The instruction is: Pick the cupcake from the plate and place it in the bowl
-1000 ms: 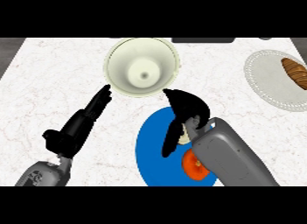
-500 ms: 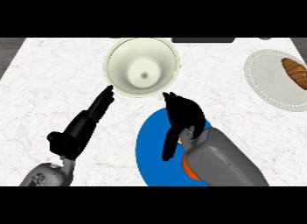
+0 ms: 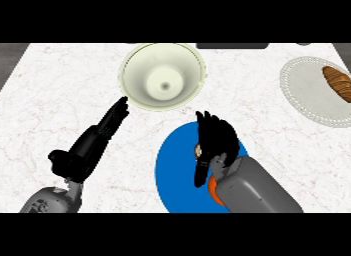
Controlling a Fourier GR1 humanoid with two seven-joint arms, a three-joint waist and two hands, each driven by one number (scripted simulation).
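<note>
The blue plate [image 3: 176, 172] lies at the counter's front middle. My right hand [image 3: 216, 139] is over it, fingers pointing forward just right of the cupcake. Only a tan bit of the cupcake [image 3: 199, 149] shows between thumb and fingers, and an orange patch peeks out beside my forearm lower down. The cream bowl [image 3: 163, 75] stands beyond the plate at the back middle, with nothing in it. My left hand [image 3: 97, 140] lies open on the counter left of the plate. Its straight fingers point at the bowl's near left rim.
A white plate [image 3: 307, 95] with a croissant [image 3: 340, 83] sits at the back right. A dark object [image 3: 232, 45] lies along the counter's back edge behind the bowl. The counter's left edge runs along the far left.
My right hand has shifted slightly right and towards the front over the blue plate and its fingers are beside the cupcake. The forearm now hides more of the orange patch. The left hand has barely moved.
</note>
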